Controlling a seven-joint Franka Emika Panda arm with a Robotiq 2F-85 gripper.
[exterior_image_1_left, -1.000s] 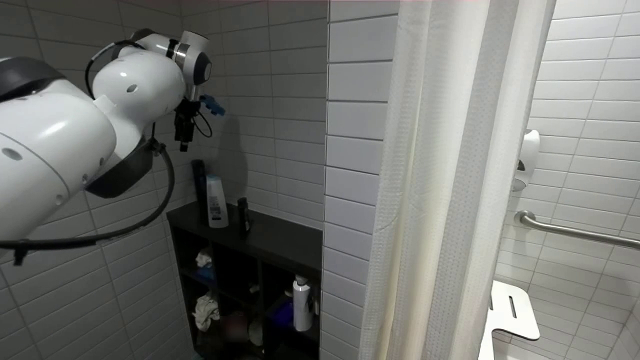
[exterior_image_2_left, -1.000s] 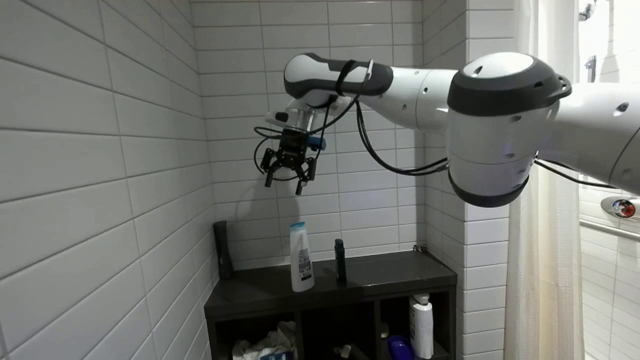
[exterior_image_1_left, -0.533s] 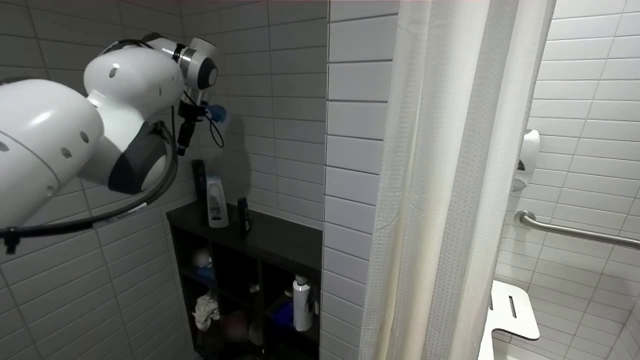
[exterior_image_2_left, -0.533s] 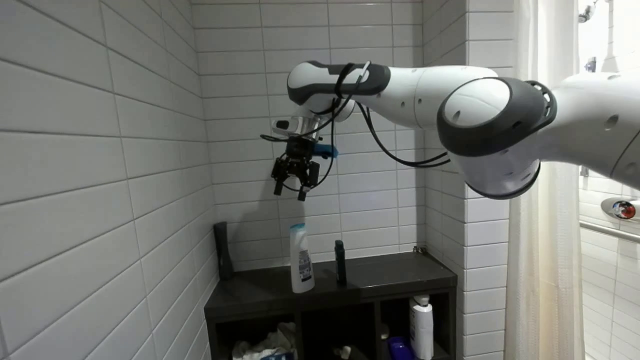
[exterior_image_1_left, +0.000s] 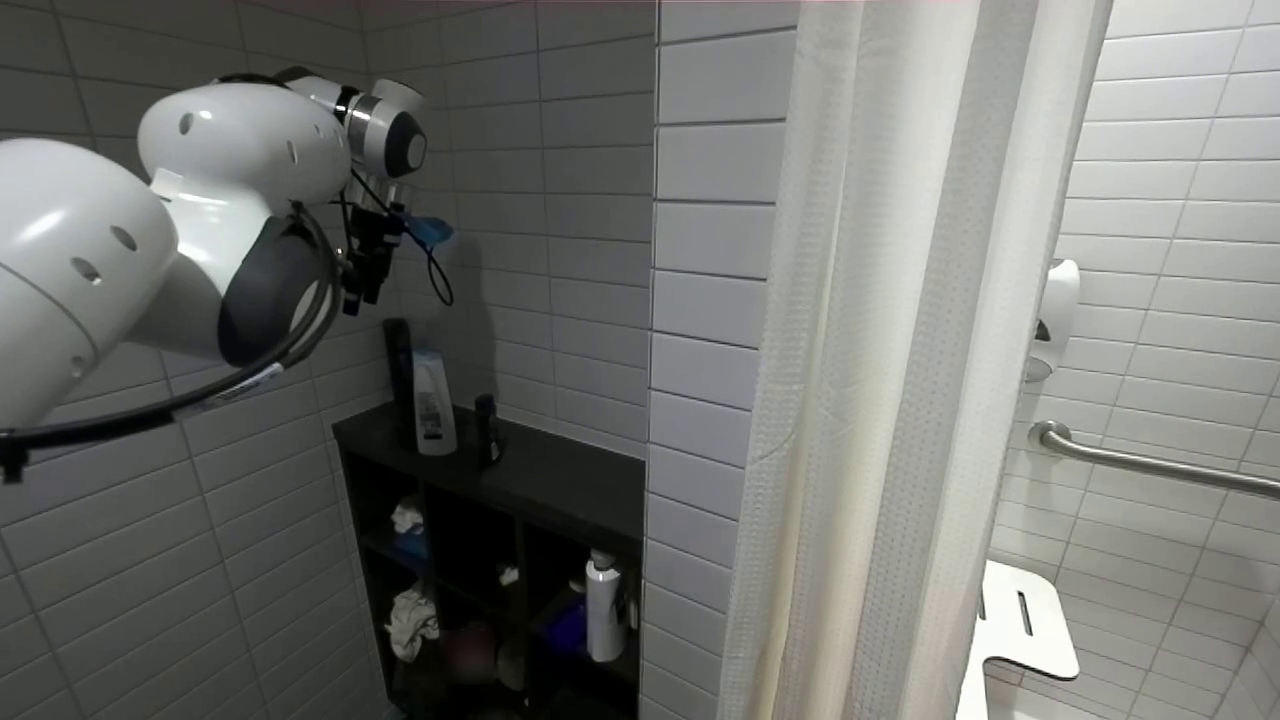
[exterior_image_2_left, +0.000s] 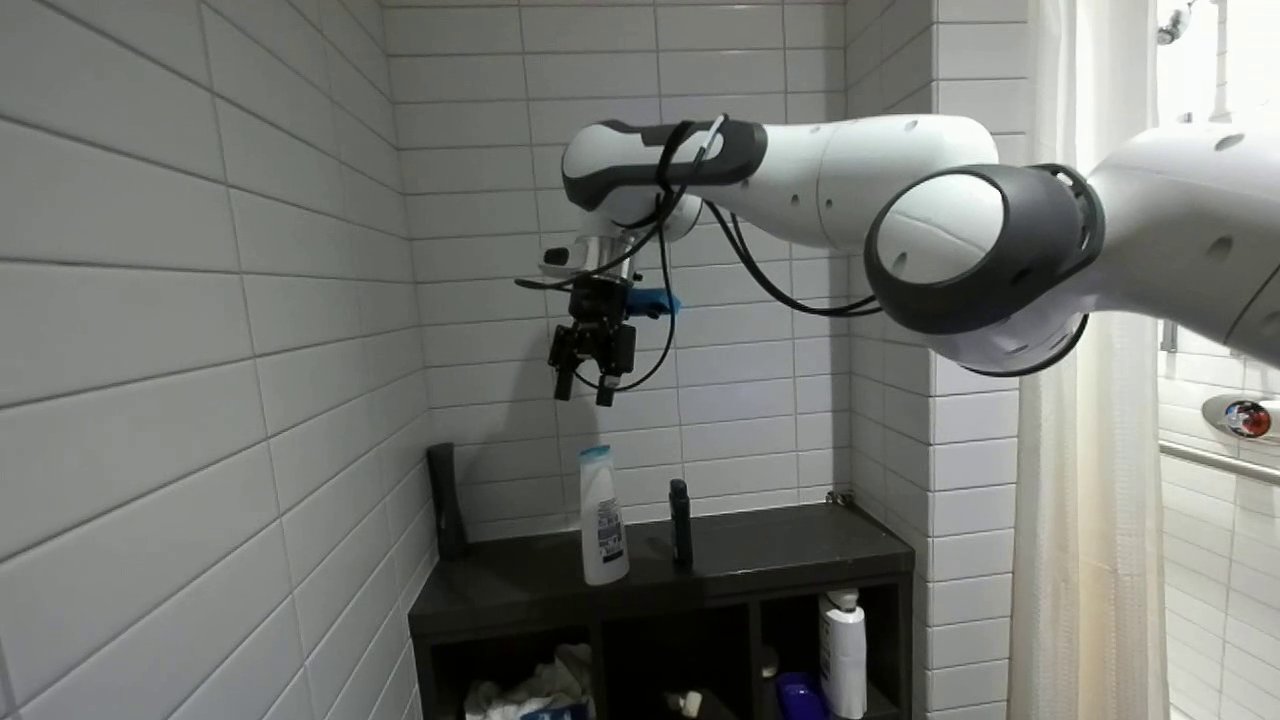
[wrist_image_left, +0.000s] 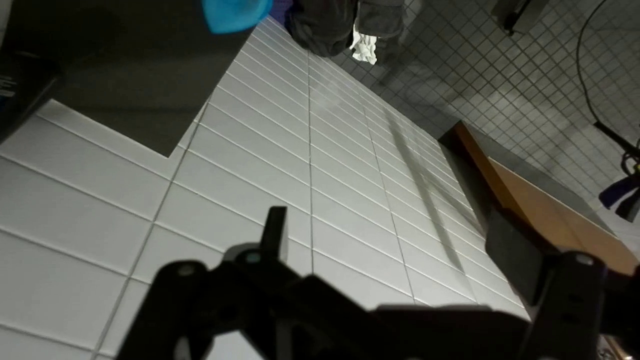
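Black gripper (exterior_image_2_left: 584, 394) spread wide, nothing in its grip, hanging higher than the dark cubby shelf (exterior_image_2_left: 800, 540). White blue-capped toiletry bottle (exterior_image_2_left: 604, 530) stands upright on the shelf, apart from the gripper, between a slim dark bottle (exterior_image_2_left: 681, 527) and a taller dark container (exterior_image_2_left: 447, 502).

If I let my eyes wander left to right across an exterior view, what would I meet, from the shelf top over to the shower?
In an exterior view: tall dark container, blue-capped white bottle, small dark bottle, lower white bottle, shower curtain, metal rail.
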